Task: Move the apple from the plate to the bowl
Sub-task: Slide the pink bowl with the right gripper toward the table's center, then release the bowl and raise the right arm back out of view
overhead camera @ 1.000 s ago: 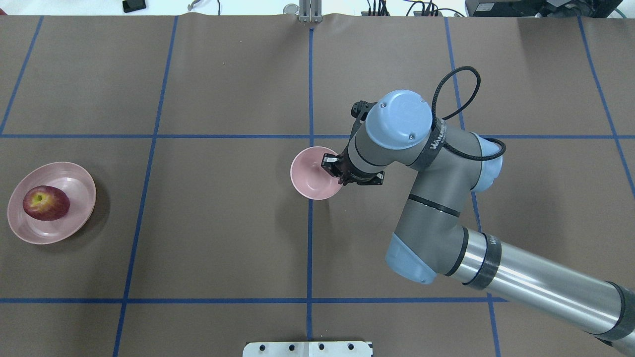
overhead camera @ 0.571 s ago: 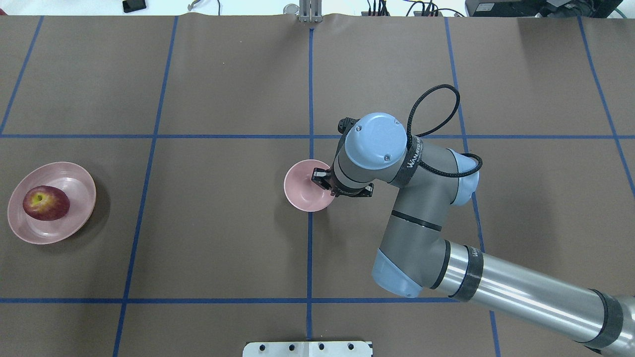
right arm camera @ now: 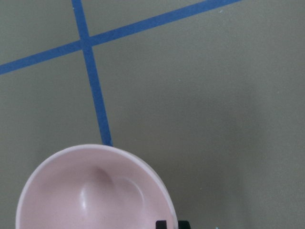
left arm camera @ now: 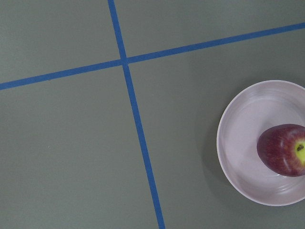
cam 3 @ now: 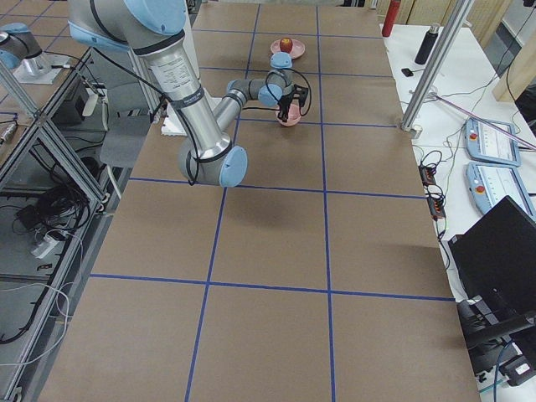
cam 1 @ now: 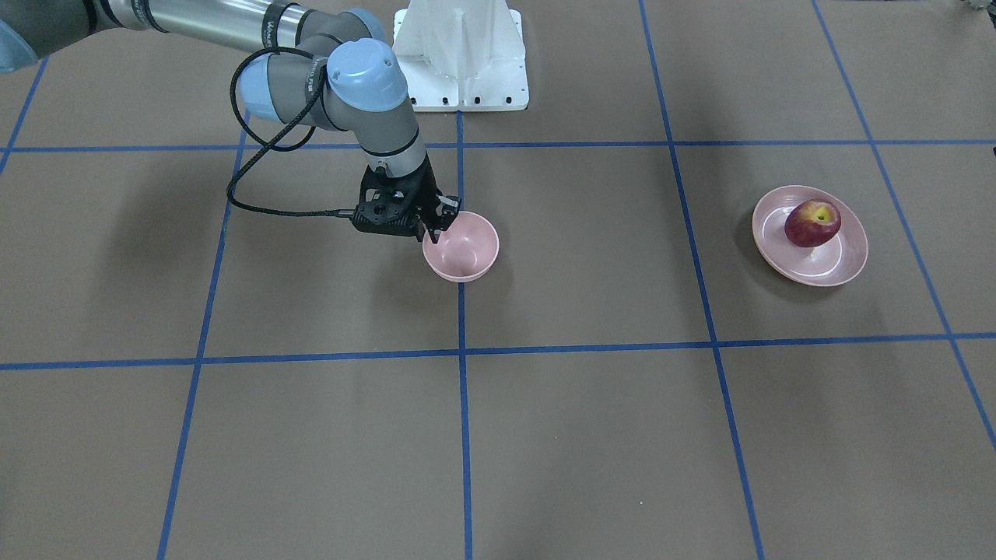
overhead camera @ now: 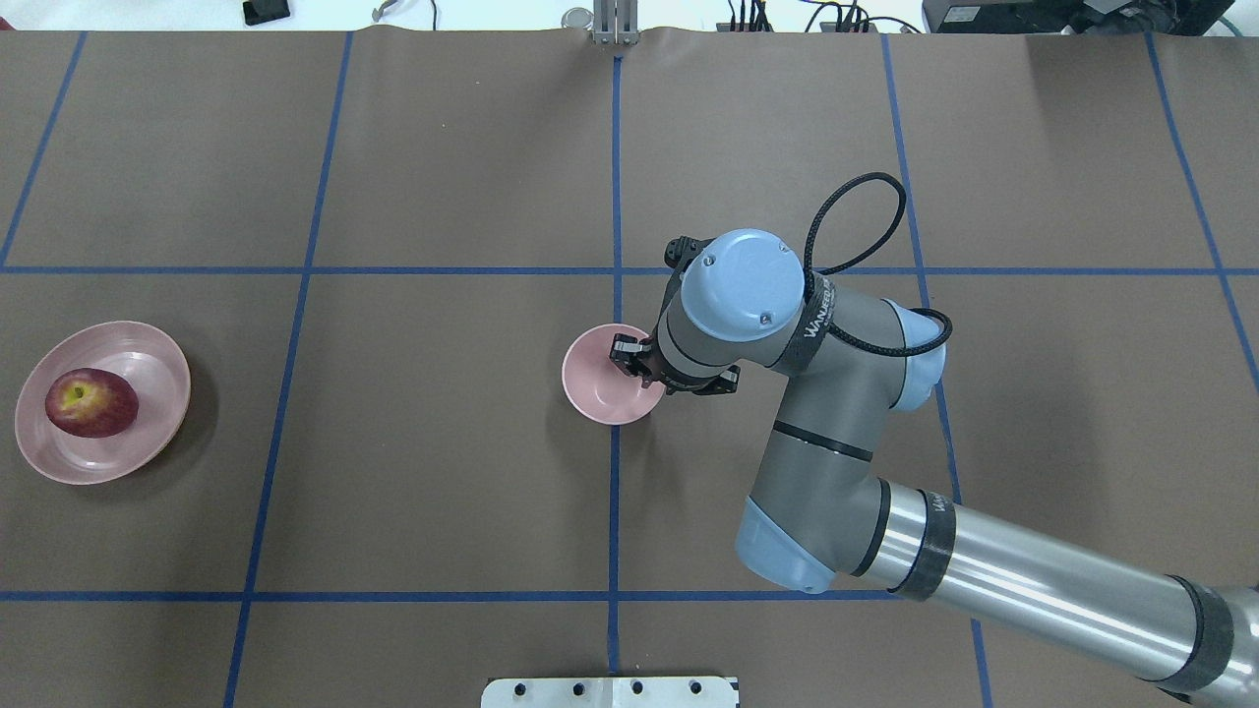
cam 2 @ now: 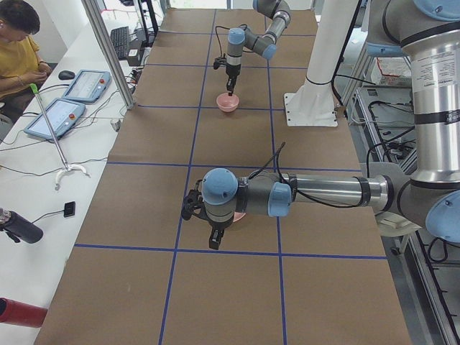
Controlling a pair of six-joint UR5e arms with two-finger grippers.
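Observation:
The dark red apple (overhead camera: 91,402) lies on the pale pink plate (overhead camera: 152,383) at the table's far left; both show in the front view, apple (cam 1: 812,222) on plate (cam 1: 809,266), and in the left wrist view, apple (left arm camera: 283,150) on plate (left arm camera: 238,143). The small pink bowl (overhead camera: 598,382) is at the table's middle, on the centre blue line. My right gripper (overhead camera: 631,360) is opening at the bowl's right rim (cam 1: 461,249). The right wrist view shows the empty bowl (right arm camera: 90,191). My left gripper (cam 2: 214,241) shows only in the left side view, by the plate; open or shut I cannot tell.
Blue tape lines (overhead camera: 614,197) split the brown table into squares. The white robot base (cam 1: 461,54) stands at the table's robot-side edge. Brown table surface lies between bowl and plate.
My right arm has carried the bowl left and toward the robot's side, most of it in the first interval. The apple and plate have not moved.

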